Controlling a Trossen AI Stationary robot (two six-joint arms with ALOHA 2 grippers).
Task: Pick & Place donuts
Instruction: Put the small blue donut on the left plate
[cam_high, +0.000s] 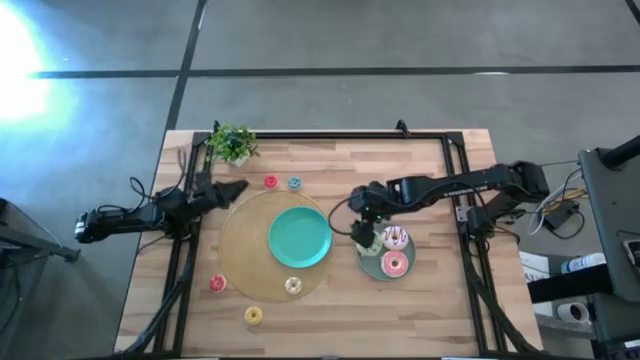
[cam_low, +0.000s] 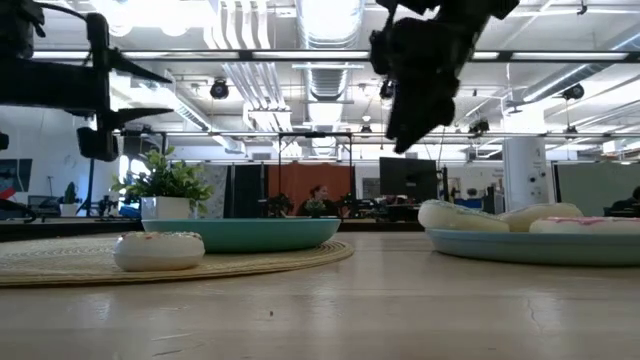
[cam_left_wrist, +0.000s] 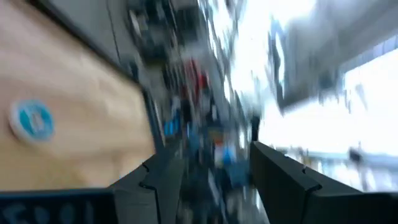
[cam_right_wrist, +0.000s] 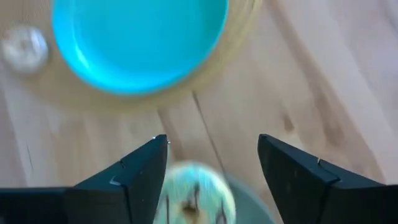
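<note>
My right gripper (cam_high: 362, 230) (cam_right_wrist: 211, 143) is open and hovers above the green-iced donut (cam_right_wrist: 196, 193) (cam_high: 368, 246). That donut lies on the grey-green plate (cam_high: 377, 270) beside the white-sprinkled donut (cam_high: 396, 237) and the pink one (cam_high: 394, 264). In the low view the right gripper (cam_low: 415, 100) hangs well above the plate (cam_low: 530, 247). The teal plate (cam_high: 300, 237) sits on a round woven mat (cam_high: 245, 245). Tiny red (cam_high: 270, 182) and blue (cam_high: 294, 183) donuts lie past the mat, the cream one (cam_high: 293, 285) on it, another red (cam_high: 217, 283) and a yellow (cam_high: 253, 315) nearer. My left gripper (cam_high: 238, 188) (cam_left_wrist: 205, 165) is open, raised at the mat's far left.
A small potted plant (cam_high: 232, 145) stands at the table's far left corner. A black frame (cam_high: 330, 137) runs along the far edge and down both sides. Bare wood (cam_high: 340, 320) lies along the near edge. A person (cam_low: 318, 200) sits far off in the room behind.
</note>
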